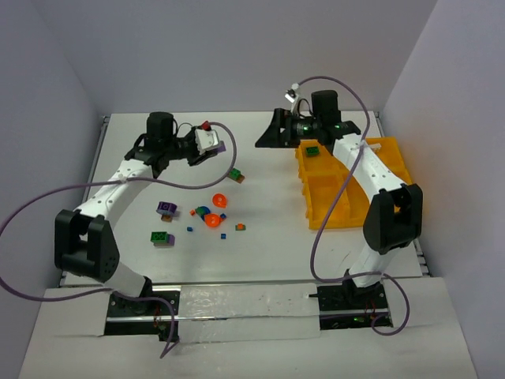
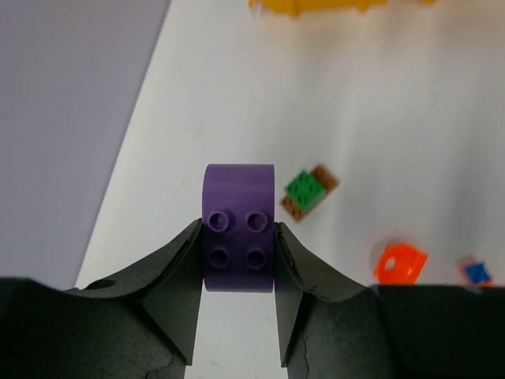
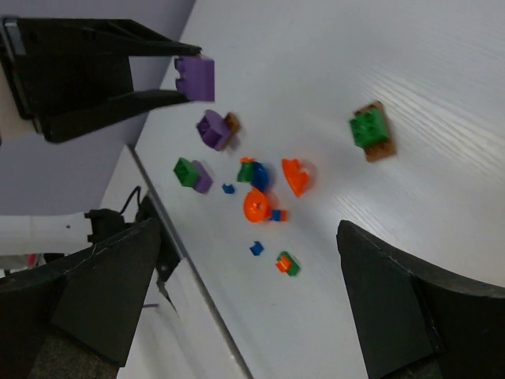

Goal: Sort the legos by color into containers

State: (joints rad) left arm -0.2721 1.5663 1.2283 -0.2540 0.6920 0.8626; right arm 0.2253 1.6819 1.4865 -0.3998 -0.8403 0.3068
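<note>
My left gripper (image 2: 239, 241) is shut on a purple lego brick (image 2: 239, 227), studs facing the camera, held above the table at the back left (image 1: 222, 147). The same brick (image 3: 196, 77) shows in the right wrist view. My right gripper (image 1: 268, 136) hovers open and empty near the yellow tray's (image 1: 394, 158) back left corner, fingers (image 3: 418, 308) spread wide. Loose legos lie mid-table: a green-on-brown brick (image 1: 237, 175), two orange dishes (image 1: 220, 200) (image 1: 211, 221), a purple brick (image 1: 166, 208), a green-and-purple pair (image 1: 162, 238). A green brick (image 1: 312, 151) sits in the tray's back compartment.
Tiny blue bits (image 1: 191, 229) (image 1: 223, 234) and an orange-green bit (image 1: 240, 227) lie among the legos. A green-blue piece (image 1: 201, 212) sits beside the orange dishes. Grey walls close in the table on the left, back and right. Cables loop from both arms.
</note>
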